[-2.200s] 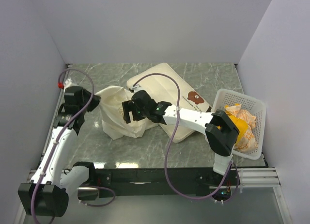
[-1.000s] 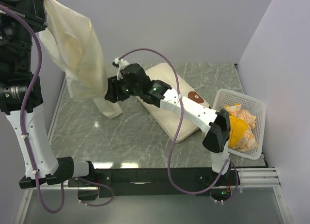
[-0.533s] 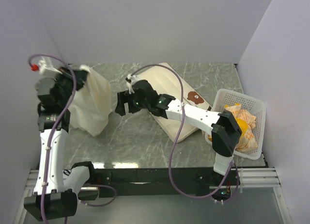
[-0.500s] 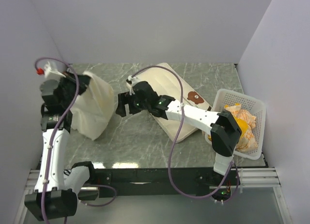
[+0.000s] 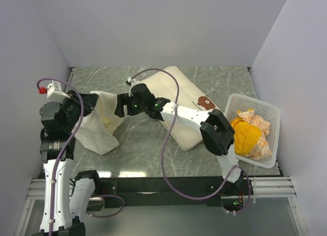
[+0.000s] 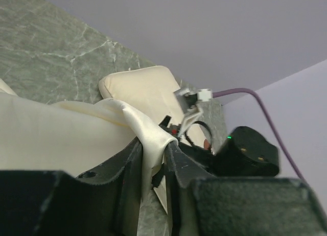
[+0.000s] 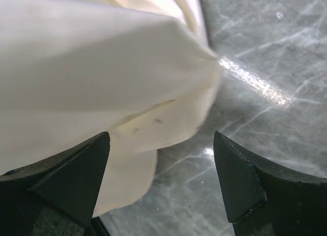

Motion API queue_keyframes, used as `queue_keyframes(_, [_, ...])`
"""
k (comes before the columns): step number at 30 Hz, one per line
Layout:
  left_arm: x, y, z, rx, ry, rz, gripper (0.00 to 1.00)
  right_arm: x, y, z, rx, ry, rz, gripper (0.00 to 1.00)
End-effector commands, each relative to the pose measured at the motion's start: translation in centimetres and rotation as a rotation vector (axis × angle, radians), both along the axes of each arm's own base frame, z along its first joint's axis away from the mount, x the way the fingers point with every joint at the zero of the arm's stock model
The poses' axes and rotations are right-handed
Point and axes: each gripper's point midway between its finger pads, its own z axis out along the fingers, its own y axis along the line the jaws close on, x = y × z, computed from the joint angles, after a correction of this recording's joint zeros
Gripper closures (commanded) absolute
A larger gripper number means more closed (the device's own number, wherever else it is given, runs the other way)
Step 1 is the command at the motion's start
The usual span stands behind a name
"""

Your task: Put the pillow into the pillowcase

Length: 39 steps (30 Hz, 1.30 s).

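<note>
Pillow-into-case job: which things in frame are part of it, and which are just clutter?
Job: pillow; pillowcase, pinched in the left gripper; right gripper, open, facing it.
Lying about: white basket at the right, holding an orange item and crumpled wrappers.

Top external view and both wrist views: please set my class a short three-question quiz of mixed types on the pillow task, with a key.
1. True or false: the pillow is already inside the pillowcase.
2. Fill in the gap: the right claw faces the pillowcase with its jaws ___, gripping nothing.
3. Multiple choice: what pinches a fold of the pillowcase? A) the left claw. B) the right claw. C) neither claw.

Key: 1 false; 2 open; 3 A.
</note>
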Motion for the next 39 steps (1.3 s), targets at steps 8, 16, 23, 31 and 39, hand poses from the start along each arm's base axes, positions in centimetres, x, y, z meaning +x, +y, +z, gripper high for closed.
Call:
queue_keyframes(8, [-0.3, 0.5, 4.9, 0.075, -0.081, 0.015, 0.70, 7.8, 2.5, 1.5, 0.053, -0.024, -0.032, 0.69])
queue_keyframes(16, [0.1, 1.5, 0.9, 0.063, 0.043, 0.073, 0.64, 18.9, -8.4, 9.5, 0.232, -0.046, -0.264, 1.00])
queue_keyframes(23, [2.2, -0.4, -7.2, -0.093, 0.189, -0.022, 0.56, 16.0, -9.5, 6.4, 0.148, 0.025, -0.157, 0.72])
queue_keyframes(31, [5.5, -3.2, -12.1, -0.059, 0.330, -0.094, 0.21, 13.5, -15.5, 3.3, -0.090, 0.035, -0.288, 0.35])
queue_keyframes(39, [5.8, -6.0, -20.7, -0.029, 0.551, 0.135, 0.12, 11.3, -19.8, 3.0, -0.160, 0.020, -0.396, 0.24])
